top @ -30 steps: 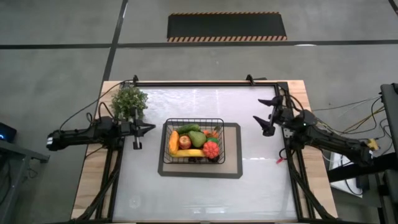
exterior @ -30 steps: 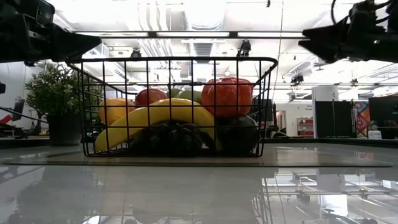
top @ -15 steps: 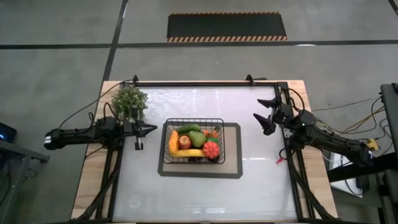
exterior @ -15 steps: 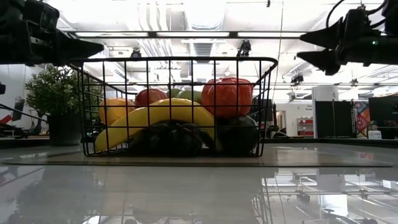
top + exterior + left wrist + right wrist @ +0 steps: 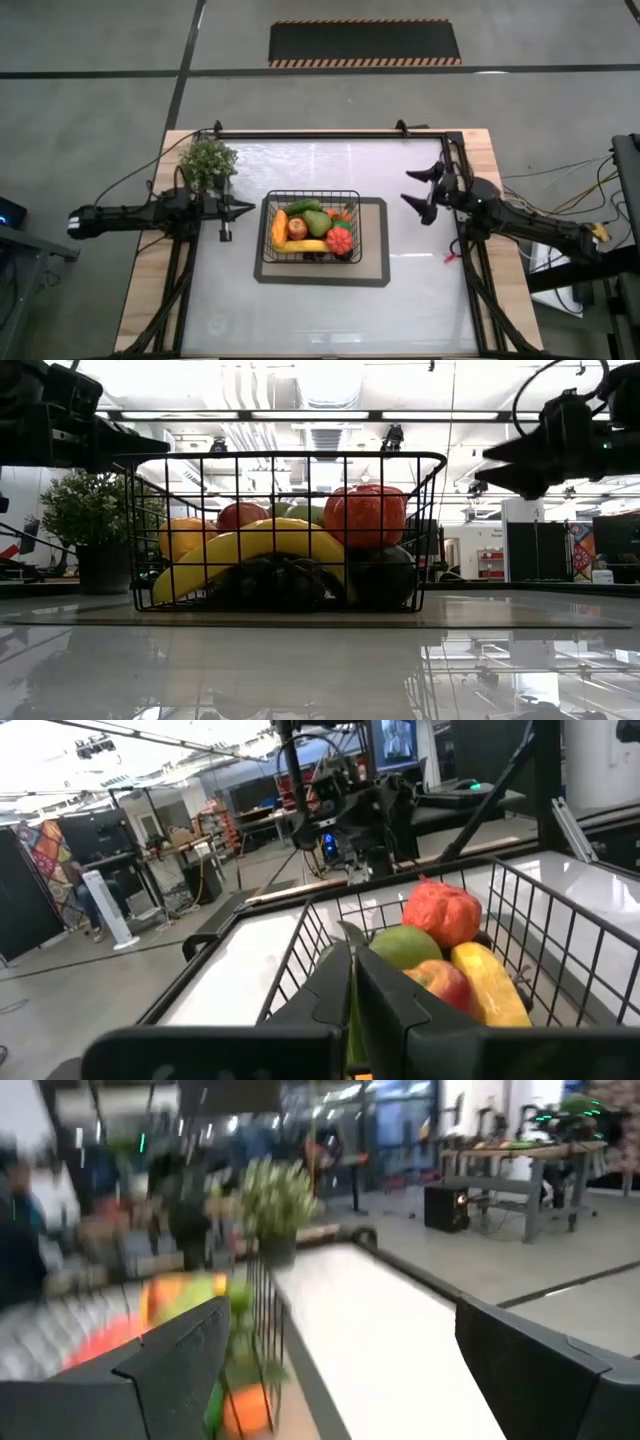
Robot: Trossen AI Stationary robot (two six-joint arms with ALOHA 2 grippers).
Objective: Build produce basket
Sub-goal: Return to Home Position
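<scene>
Movement seen from above was slight. The left gripper (image 5: 243, 209), fingers pressed together, lay just left of the basket (image 5: 311, 193), its arm drawn a little farther out than a second before. The right gripper (image 5: 406, 187), fingers spread, hung well to the basket's right, its wrist turned since then. One basket stood on one mat (image 5: 378, 272), with one plant (image 5: 208, 162) off its far left corner, and the produce (image 5: 318, 224) lay inside it. Through the mesh, the level view showed one banana (image 5: 260, 545) and one tomato (image 5: 365, 515).

- Basket (image 5: 311, 193) top is open; produce (image 5: 317, 222) lies below the rim.
- Plant (image 5: 208, 163) stands at 10 o'clock from the basket.
- Left gripper (image 5: 247, 210) occupies 9 o'clock, near the basket wall; right gripper (image 5: 405, 186) occupies 2 o'clock, well apart.
- Table (image 5: 320, 310) at 6 o'clock gives open passage.
</scene>
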